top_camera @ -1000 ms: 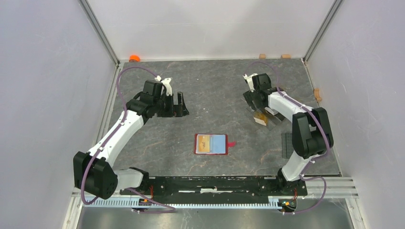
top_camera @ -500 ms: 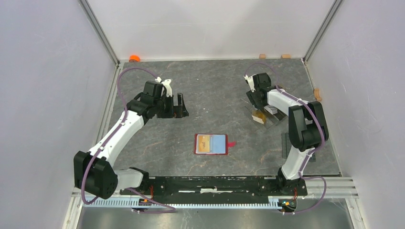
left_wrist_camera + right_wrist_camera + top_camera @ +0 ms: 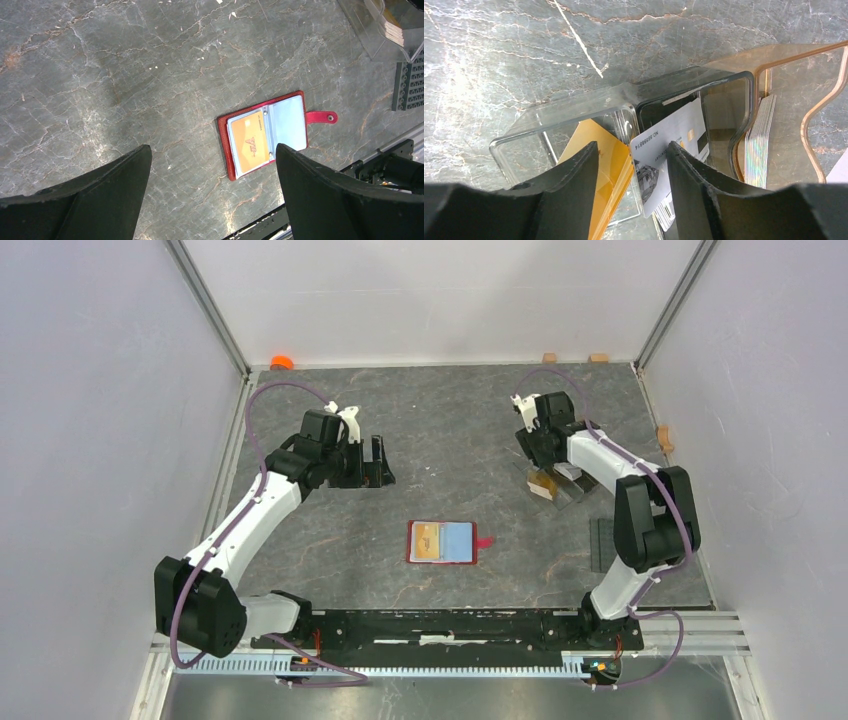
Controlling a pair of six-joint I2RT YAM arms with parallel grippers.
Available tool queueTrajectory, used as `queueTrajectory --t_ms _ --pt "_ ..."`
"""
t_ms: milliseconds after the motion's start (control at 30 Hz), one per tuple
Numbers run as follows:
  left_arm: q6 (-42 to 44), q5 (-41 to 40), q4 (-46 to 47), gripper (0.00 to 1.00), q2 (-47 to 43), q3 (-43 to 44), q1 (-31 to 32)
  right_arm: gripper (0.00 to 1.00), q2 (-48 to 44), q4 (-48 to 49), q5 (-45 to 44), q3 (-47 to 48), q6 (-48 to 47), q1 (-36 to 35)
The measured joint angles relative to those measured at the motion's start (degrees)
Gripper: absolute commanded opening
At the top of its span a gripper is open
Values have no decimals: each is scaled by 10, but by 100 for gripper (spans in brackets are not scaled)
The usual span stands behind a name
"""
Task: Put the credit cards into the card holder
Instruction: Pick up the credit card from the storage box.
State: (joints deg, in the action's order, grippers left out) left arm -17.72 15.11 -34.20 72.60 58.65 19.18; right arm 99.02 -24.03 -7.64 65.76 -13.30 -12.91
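**Right fingers down in the card stand, holder open on the bench**

The step in hand looks like fetching the next card. The right fingers (image 3: 537, 462) stand partly narrowed inside the clear stand (image 3: 574, 120). A pale grey credit card (image 3: 664, 150) lies between them and an orange credit card (image 3: 599, 170) sits just to their left. Whether they actually pinch the grey card I cannot tell. Further cards (image 3: 760, 135) stand edge-on in an amber stand (image 3: 804, 65) just to their right.

The left fingers (image 3: 368, 468) hang wide apart and empty. Below and ahead of them the red card holder (image 3: 265, 135) lies open, one orange card (image 3: 247, 142) already sleeved.

Next, I judge, comes a firm pinch on one card alone and a lift clear of the stand's wall. The card then travels to the holder, well apart from the right fingers, and the thin sleeve wants an edge-first entry.

The bench (image 3: 450, 420) is dark, veined stone, boxed in by plain white walls (image 3: 430, 300). Tan blocks (image 3: 549, 357) sit at its far edge, and a ribbed dark mat (image 3: 600, 543) lies by the right arm.
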Motion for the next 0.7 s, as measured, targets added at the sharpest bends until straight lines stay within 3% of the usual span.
queueTrajectory --t_ms 200,700 --pt "0 0 0 100 0 0 0 37 -7 -4 3 0 0 2" --pt "0 0 0 100 0 -3 0 8 -39 -17 -6 0 1 3"
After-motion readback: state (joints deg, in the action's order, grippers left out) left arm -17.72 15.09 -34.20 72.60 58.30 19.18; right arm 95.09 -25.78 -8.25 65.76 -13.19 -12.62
